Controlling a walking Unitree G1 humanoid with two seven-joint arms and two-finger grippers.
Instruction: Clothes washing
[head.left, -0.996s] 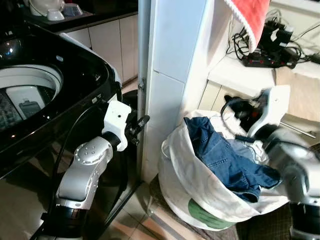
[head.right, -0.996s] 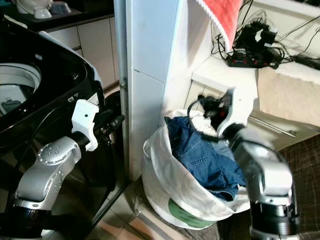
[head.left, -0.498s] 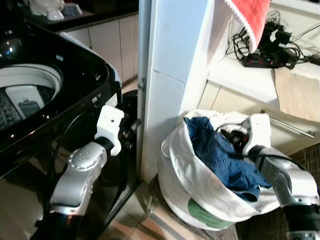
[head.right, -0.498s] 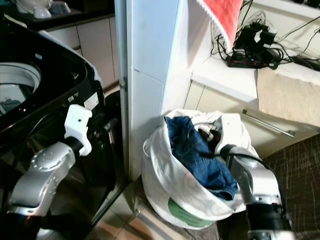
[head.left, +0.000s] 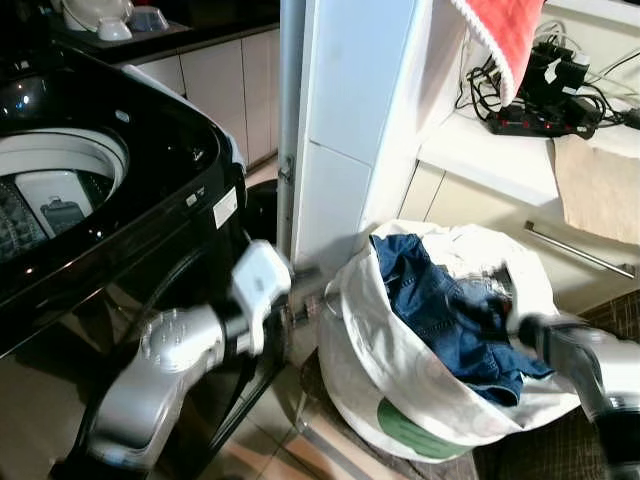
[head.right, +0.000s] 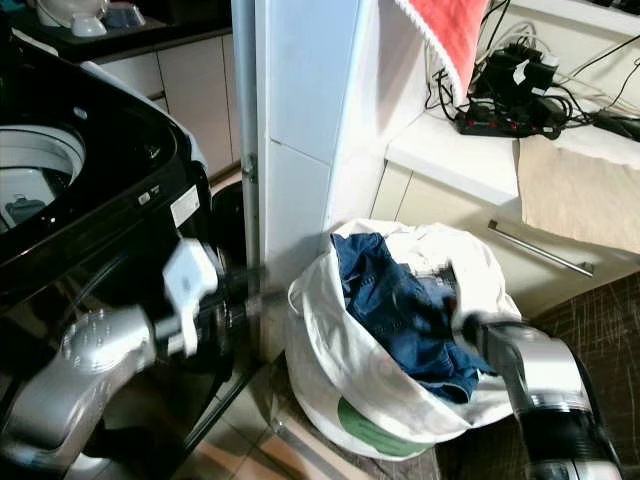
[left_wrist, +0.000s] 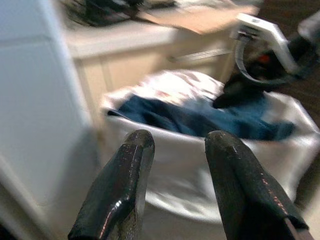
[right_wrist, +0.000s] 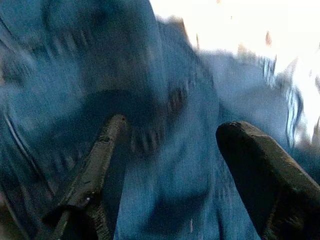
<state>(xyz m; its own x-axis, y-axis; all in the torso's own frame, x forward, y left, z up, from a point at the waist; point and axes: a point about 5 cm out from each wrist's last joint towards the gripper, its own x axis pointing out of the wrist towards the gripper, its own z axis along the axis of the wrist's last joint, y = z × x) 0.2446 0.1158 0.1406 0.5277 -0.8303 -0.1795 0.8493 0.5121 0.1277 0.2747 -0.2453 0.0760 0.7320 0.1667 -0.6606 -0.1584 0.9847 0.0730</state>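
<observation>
We see the top-loading washing machine (head.left: 90, 190) at left, lid up. Beside the tiled pillar, a white laundry bag (head.left: 380, 370) holds blue jeans (head.left: 440, 310). Our right gripper (right_wrist: 170, 165), fingers spread wide, presses into the denim; our left gripper (left_wrist: 172, 150), parted, empty, faces the bag.

Blue denim jeans (head.left: 445, 310); white laundry bag (head.left: 375, 375); red towel (head.left: 500, 30); black washer (head.left: 150, 170).

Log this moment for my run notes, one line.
right gripper: open, in blue jeans | left gripper: open, facing laundry bag | washer: lid open
</observation>
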